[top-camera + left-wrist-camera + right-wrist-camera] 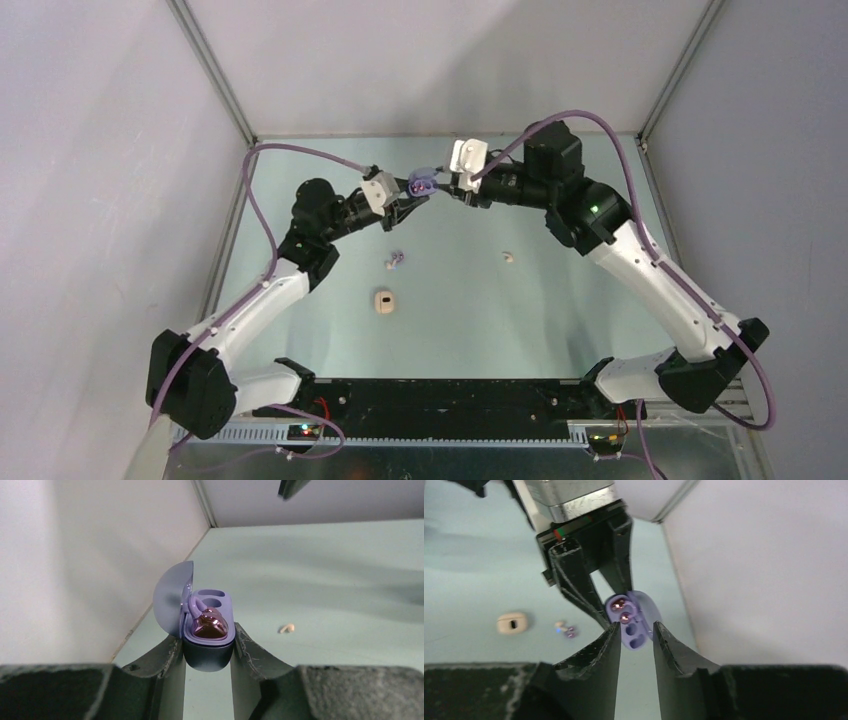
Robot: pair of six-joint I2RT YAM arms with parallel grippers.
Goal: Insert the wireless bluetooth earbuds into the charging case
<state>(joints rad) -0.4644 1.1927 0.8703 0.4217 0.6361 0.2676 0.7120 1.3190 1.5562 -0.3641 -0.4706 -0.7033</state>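
1. Grip: your left gripper [207,639] is clenched on the lower body of the lilac case [208,656]. It holds the case off the table [560,310] with the lid [170,597] swung open. That presents the sockets to the other arm.
2. Case contents: one lilac bud [209,622] sits in the near socket. The far socket [214,602] is empty, so I judge this case half filled.
3. Your right gripper [636,626] faces the case just beside it, with its jaws parted and nothing between them. From its wrist view the case shows through the gap, but the left wrist view shows that gripper clear of the case.
4. Loose lilac bud [571,633]: it lies on the table just beside a cream bud [559,626], so a careless pinch could catch both.
5. The second cream bud [509,257] lies well apart, on the right arm's side. The cream case [384,300] rests near the lilac pair.
6. Next, I judge, you need the right gripper in at the held case while the left keeps the case steady and open.
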